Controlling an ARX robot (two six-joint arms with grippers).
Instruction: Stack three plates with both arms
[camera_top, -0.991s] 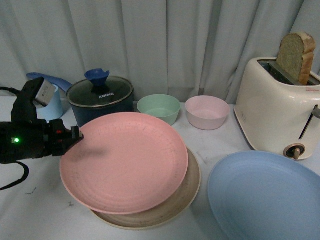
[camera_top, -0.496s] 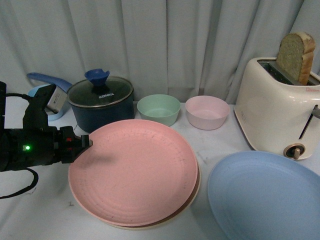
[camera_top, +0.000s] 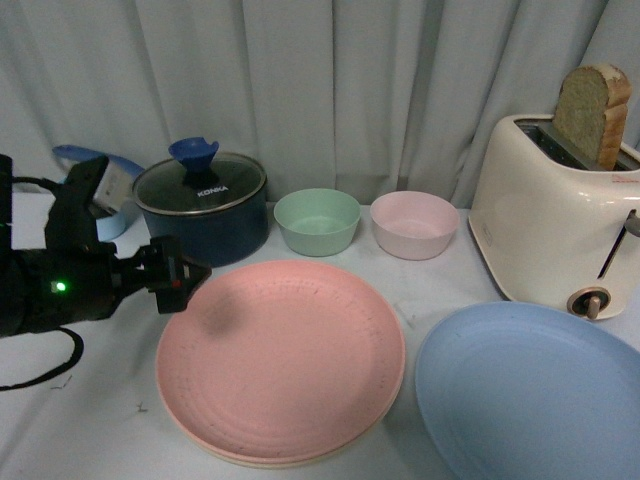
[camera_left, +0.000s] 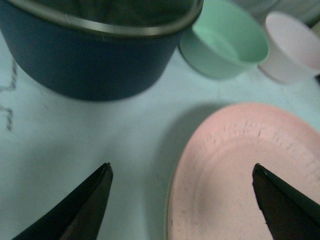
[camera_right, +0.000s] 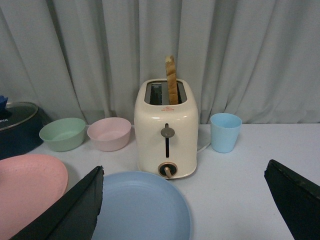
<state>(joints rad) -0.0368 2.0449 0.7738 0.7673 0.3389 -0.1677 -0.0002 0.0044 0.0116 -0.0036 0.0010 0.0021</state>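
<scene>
Your left gripper (camera_top: 188, 280) had its black fingers (camera_left: 82, 207) spread wide and empty. The round, matte pink plate (camera_top: 282, 360) lay flat just beyond and below their tips, and in the wrist view its faintly ridged rim sat between them. It rested on the cream plate (camera_top: 250, 461), of which only a thin edge showed. Your right gripper (camera_right: 184, 166) was also spread wide and held nothing. The smooth, round blue plate (camera_right: 140, 206) lay flat on the table, well below and beyond its fingers (camera_right: 67, 210).

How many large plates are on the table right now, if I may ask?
3: the pink plate atop the cream plate, whose rim alone shows; the blue plate apart, in front of the toaster.
</scene>
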